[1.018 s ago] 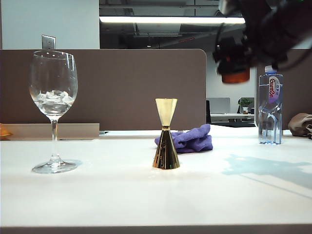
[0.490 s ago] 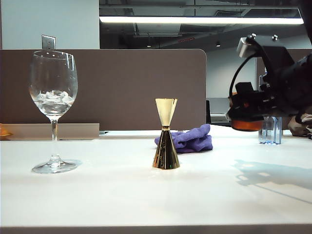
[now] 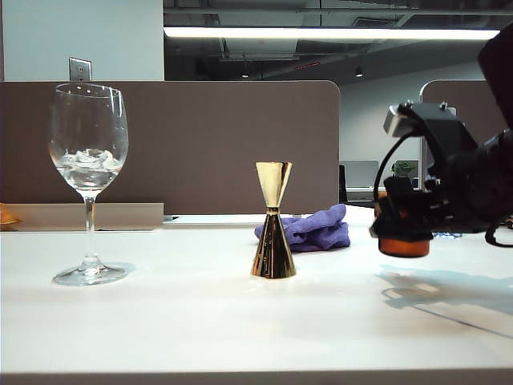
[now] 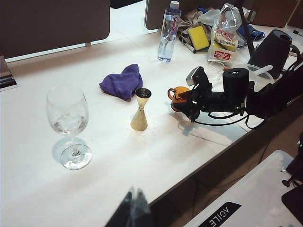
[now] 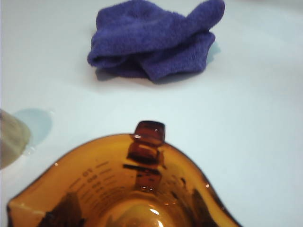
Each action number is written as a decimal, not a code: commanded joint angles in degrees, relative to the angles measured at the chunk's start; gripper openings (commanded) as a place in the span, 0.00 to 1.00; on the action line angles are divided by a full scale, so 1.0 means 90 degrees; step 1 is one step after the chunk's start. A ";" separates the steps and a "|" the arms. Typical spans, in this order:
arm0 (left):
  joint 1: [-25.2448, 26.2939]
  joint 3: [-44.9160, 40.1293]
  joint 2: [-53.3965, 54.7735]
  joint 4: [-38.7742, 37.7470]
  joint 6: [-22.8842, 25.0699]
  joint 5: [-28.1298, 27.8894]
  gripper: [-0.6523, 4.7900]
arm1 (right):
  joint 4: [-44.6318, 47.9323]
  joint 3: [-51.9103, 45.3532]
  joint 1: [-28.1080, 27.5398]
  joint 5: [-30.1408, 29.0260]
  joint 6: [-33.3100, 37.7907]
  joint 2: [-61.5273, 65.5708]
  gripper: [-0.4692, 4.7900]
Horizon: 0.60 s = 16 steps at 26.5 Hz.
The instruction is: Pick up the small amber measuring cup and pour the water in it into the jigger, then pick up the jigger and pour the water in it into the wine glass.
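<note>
The small amber measuring cup (image 3: 404,245) hangs upright low over the table, to the right of the jigger (image 3: 273,233), with my right gripper (image 3: 405,218) shut on it. In the right wrist view the cup's open mouth (image 5: 132,189) fills the foreground, and I cannot make out any water in it. The gold jigger (image 4: 140,111) stands upright mid-table. The wine glass (image 3: 88,160) stands far left with clear glints low in its bowl. My left gripper (image 4: 134,201) is shut and holds nothing, back over the table's near edge.
A purple cloth (image 3: 314,228) lies just behind the jigger. In the left wrist view a water bottle (image 4: 168,33), bags and a yellow sponge (image 4: 199,38) crowd the far end, and a black jug (image 4: 274,47) stands beside the right arm.
The right arm has come down from high at the upper right, carrying the amber cup to table height beside the jigger. The jigger, the glass and the left gripper have not moved.
</note>
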 commanded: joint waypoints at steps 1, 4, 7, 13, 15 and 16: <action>-0.0002 0.0019 0.0007 -0.0022 -0.0019 0.0007 0.12 | 0.0107 0.0034 -0.0007 -0.0015 0.0036 0.0097 0.17; -0.0002 0.0019 0.0005 -0.0022 -0.0019 0.0007 0.12 | 0.0085 0.0036 -0.0019 -0.0015 0.0036 0.0277 0.17; -0.0002 0.0019 0.0005 -0.0022 -0.0019 0.0007 0.12 | 0.0097 0.0036 -0.0056 -0.0012 0.0041 0.0352 0.17; -0.0002 0.0019 0.0007 -0.0022 -0.0019 0.0007 0.12 | 0.0027 0.0036 -0.0136 -0.0015 0.0041 0.0406 0.17; -0.0002 0.0019 0.0007 -0.0022 -0.0019 0.0007 0.12 | 0.0000 0.0036 -0.0170 -0.0015 0.0041 0.0430 0.17; -0.0002 0.0019 0.0005 -0.0022 -0.0019 0.0007 0.12 | -0.0015 0.0036 -0.0192 -0.0017 0.0041 0.0430 0.18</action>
